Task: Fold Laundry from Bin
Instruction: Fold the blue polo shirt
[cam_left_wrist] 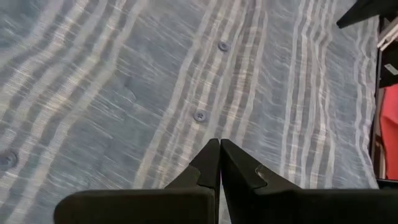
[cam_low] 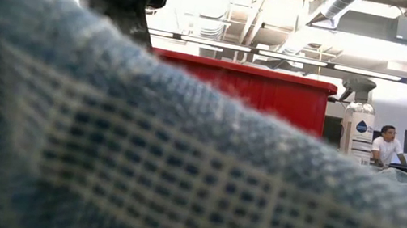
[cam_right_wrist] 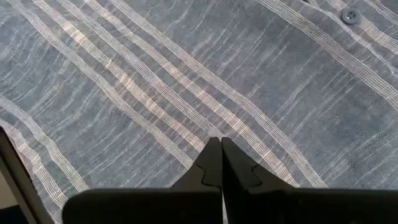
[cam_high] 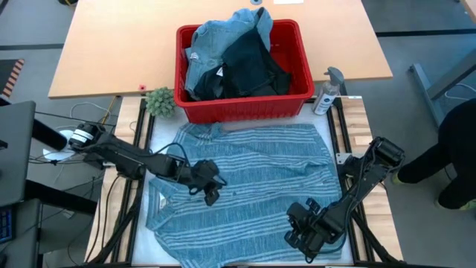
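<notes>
Down at the near edge, the right gripper [cam_high: 306,240] sits over the near right part of the blue-grey white-striped shirt [cam_high: 245,186], fingers [cam_right_wrist: 214,163] pressed tight together with nothing between them, only striped cloth lying flat beneath. A little farther in and to the left, the left gripper [cam_high: 210,195] is over the shirt's button placket, its fingers [cam_left_wrist: 217,165] likewise fully closed and empty, with two small round buttons [cam_left_wrist: 200,116] showing just ahead of the tips. The shirt is spread flat across the white-topped counter [cam_high: 143,216], covering almost all of it; its long axis runs from left to right, the collar end [cam_high: 195,133] pointing to the left, and the cloth reaches the counter's side rails on both sides, so open room is scarce around it. In the low view the shirt's fabric fills the foreground, right up against the lens. Beyond the shirt, touching its far edge, stands the rectangular bright red plastic bin [cam_high: 301,95], long side across the counter, heaped with light blue denim pieces [cam_high: 216,41] and dark navy garments [cam_high: 253,67] that rise above its rim. Just beside its left corner is a small green plant [cam_high: 161,101]; beside its right corner stands a clear spray bottle [cam_high: 327,93]. Past that, a bare wooden tabletop [cam_high: 111,45].
</notes>
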